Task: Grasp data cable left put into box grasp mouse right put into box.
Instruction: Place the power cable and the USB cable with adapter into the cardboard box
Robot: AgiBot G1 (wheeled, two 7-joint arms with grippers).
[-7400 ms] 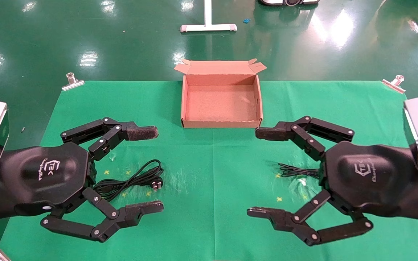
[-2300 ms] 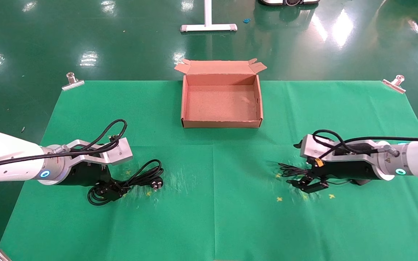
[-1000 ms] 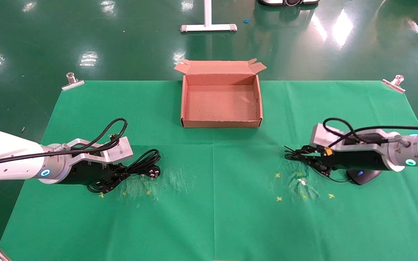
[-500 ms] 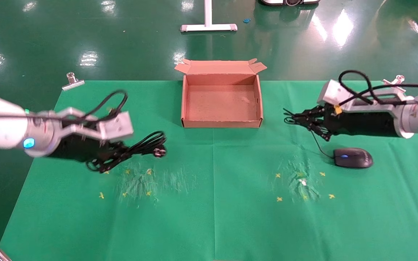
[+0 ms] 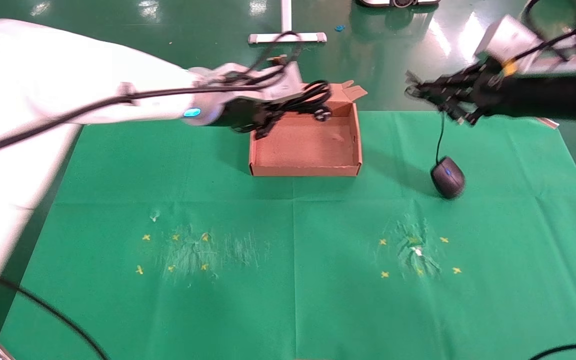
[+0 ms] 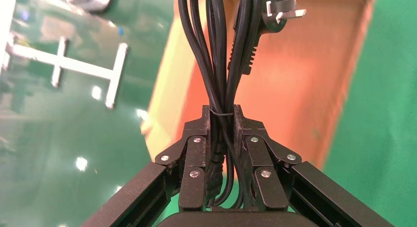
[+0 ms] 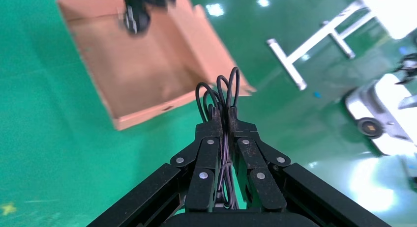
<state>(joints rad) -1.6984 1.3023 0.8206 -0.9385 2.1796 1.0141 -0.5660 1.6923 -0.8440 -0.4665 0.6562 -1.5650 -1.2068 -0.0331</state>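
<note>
Left gripper [image 6: 223,133] is up over the shallow brown cardboard box [image 5: 255,150], fingers clamped tight on the thick black coiled power cord [image 6: 216,55] — the bundle pokes out past the fingertips with its chunky silver-pronged plug [image 6: 275,13] hanging above the box floor. Over on the right, the right gripper [image 7: 223,121] sits high beside the box's right wall, pinched on the thin black cord [image 5: 439,137] — and the small black oval mouse [image 5: 448,177] dangles below it, just at the green cloth [image 5: 293,280]

Box [image 5: 306,169] interior bare, open from above; left tool [image 5: 263,119] with power cord [image 5: 308,102] hangs over far-left corner.
</note>
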